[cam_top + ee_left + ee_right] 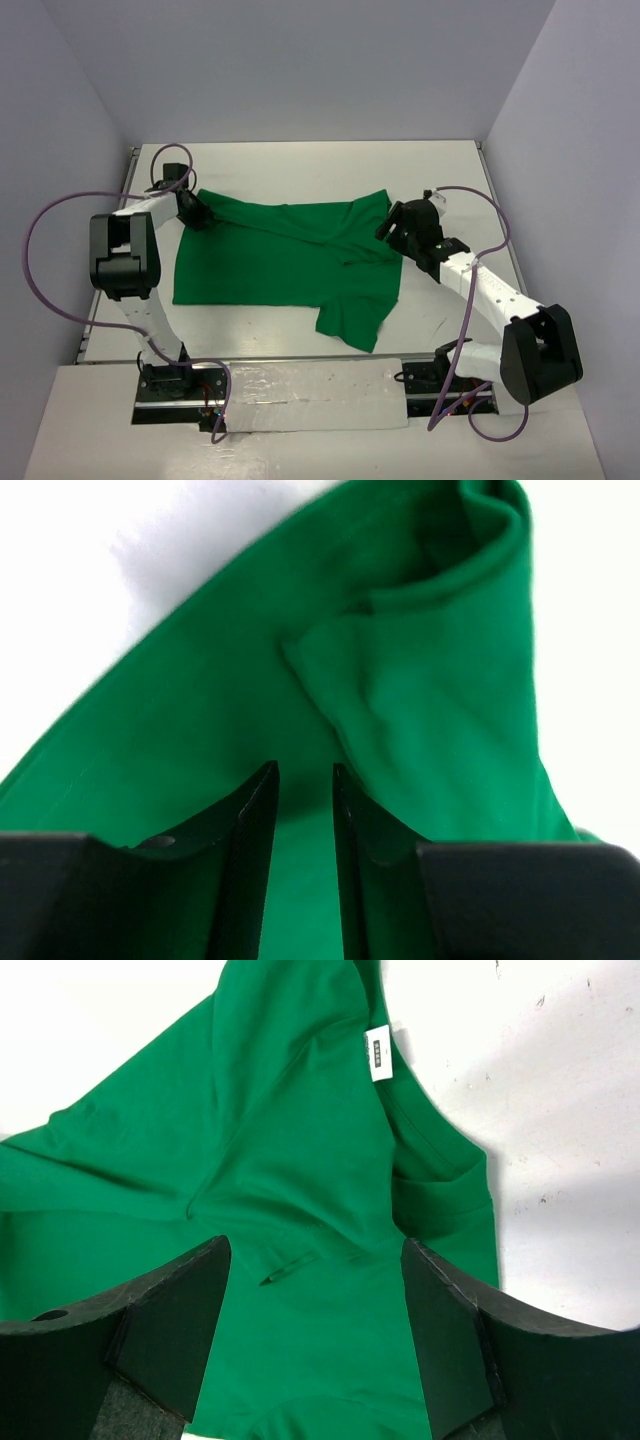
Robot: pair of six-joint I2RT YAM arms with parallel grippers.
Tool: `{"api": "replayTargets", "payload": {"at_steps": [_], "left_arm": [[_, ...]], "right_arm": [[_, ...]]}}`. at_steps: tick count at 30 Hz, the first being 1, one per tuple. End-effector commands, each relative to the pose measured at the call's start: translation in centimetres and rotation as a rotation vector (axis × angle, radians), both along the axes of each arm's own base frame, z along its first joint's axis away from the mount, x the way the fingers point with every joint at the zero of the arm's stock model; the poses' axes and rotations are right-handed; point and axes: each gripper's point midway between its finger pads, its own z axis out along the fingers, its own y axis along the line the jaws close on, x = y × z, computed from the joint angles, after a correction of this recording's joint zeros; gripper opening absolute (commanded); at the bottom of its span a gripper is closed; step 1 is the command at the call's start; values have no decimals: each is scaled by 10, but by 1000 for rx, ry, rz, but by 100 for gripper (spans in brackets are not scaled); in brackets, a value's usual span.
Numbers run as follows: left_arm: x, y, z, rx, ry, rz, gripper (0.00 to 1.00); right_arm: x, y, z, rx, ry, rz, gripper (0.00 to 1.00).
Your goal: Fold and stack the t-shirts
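A bright-green t-shirt [262, 262] lies spread on the white table [300, 165], rumpled along its far right part, with one sleeve [352, 322] pointing toward the near edge. My left gripper [195, 213] sits at the shirt's far left corner. In the left wrist view its jaws [305, 768] stand a narrow gap apart with green cloth [420, 700] filling the gap; whether they pinch it is unclear. My right gripper [392, 222] hovers over the shirt's far right corner. It is open [315, 1243], with the cloth [280, 1110] and the collar's white label [378, 1053] below it.
Grey walls enclose the table on the left, back and right. A strip of white padding [310, 395] lies between the two arm bases at the near edge. Purple cables [60, 210] loop beside each arm.
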Motion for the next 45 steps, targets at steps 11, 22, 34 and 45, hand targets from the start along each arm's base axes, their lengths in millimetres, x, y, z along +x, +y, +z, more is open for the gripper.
{"api": "replayTargets", "payload": {"at_steps": [11,22,34,45], "left_arm": [[38,1,18,-10,-125,37,33],[47,1,15,-10,-110,39,32],[44,6,14,13,-96,40,10],[31,13,61,59,-184,43,10]], "right_arm": [[-1,-3,-4,-21,10,12,77],[-4,-2,-10,-24,24,22,77],[-7,-3,-13,-23,30,19,77],[-10,-6,-10,-24,21,5,77]]}}
